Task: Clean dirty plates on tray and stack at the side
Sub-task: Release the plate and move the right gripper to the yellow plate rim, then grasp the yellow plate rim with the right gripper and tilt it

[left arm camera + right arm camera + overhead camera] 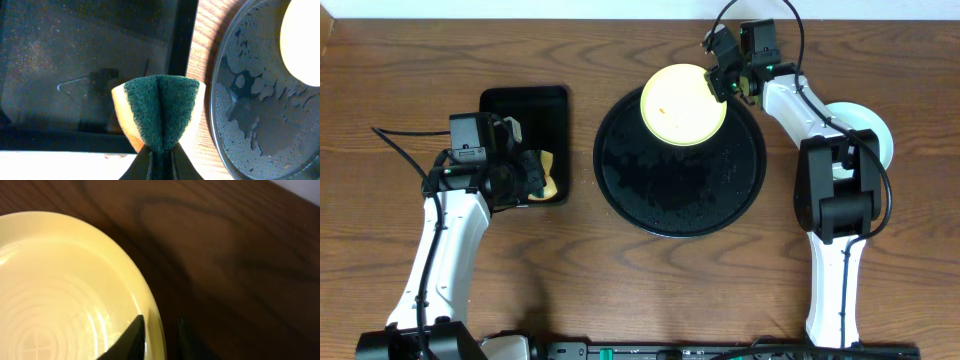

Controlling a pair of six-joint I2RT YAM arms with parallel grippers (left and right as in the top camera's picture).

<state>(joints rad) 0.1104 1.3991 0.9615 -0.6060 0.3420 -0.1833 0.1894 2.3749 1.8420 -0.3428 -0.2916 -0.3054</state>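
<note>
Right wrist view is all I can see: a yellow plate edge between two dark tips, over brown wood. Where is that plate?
Observer: The yellow plate overlaps the far rim of a round black tray.
Visitor: Is the tray dry?
Observer: No, the left wrist view shows a patchy water film on it.
Visitor: What is the other arm doing?
Observer: The left jaws pinch a folded green-and-yellow sponge by a rectangular black tray.
</note>
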